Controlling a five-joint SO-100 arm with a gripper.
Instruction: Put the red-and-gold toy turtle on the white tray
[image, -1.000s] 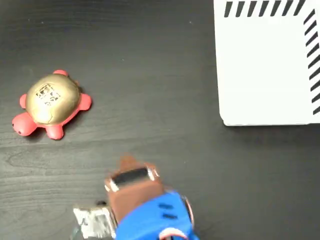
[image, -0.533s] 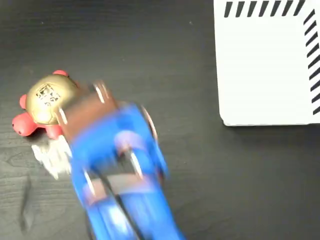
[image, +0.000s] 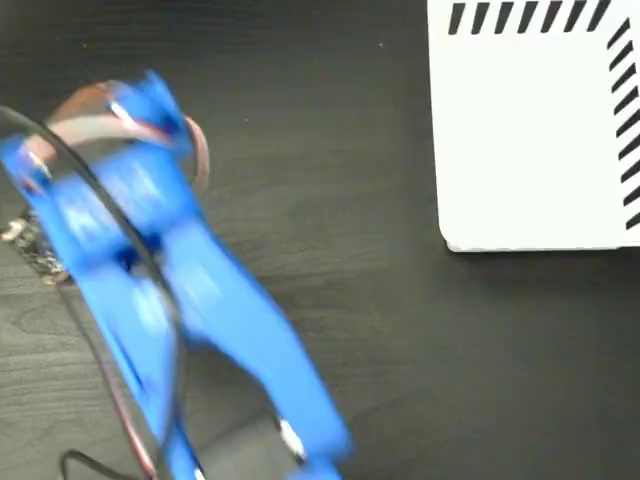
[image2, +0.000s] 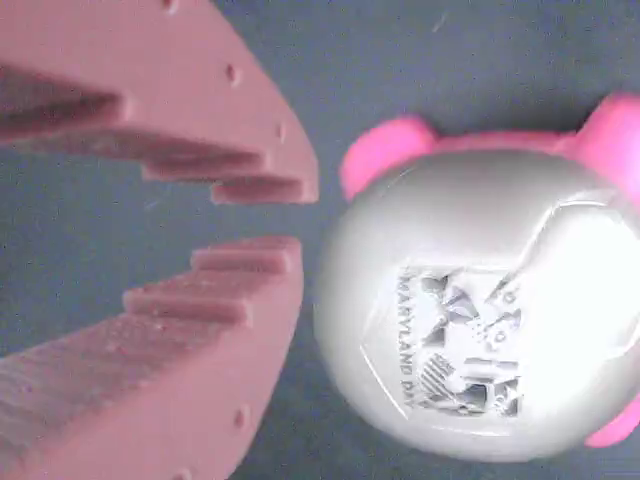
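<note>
Arm (image: 150, 270) newly over turtle (image2: 480, 310) (wrist-view only)

Turtle (image2: 480, 310) upright on dark table, pale shell printed; striped white tray (image: 530, 130) apart.

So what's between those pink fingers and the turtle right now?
Nothing. In the wrist view the fingers sit just beside the turtle, with only a thin strip of bare dark table between them.
</note>
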